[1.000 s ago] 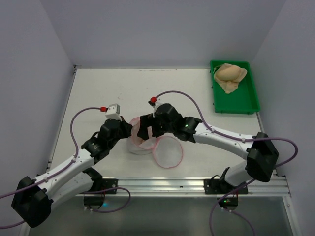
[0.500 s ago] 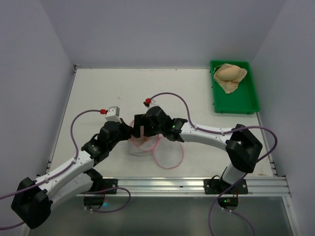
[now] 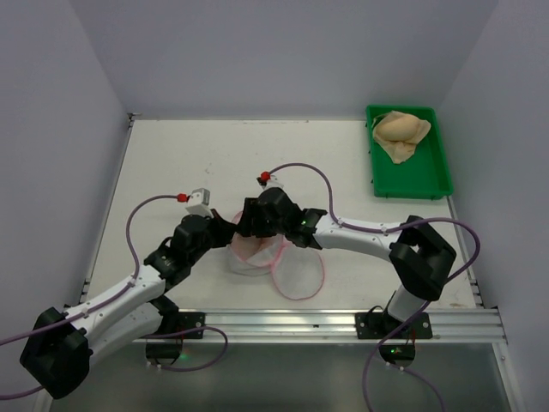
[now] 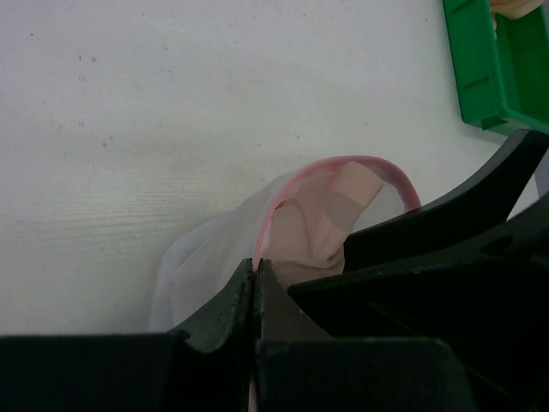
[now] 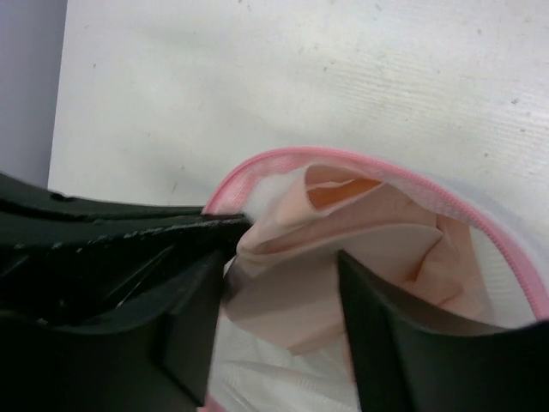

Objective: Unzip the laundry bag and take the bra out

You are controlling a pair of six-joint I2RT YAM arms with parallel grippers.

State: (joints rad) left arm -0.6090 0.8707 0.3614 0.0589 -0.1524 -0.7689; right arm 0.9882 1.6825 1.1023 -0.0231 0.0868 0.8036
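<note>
Laundry bag (image 3: 246,260) rim between tight left jaws; right jaws spread, now deeper astride bra (image 5: 377,240).

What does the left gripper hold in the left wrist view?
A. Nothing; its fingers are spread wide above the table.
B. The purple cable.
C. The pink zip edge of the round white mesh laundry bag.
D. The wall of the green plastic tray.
C: the left gripper has its jaws pressed together on the pink zip edge of the round white mesh laundry bag, beside the dusty pink bra inside.
</note>
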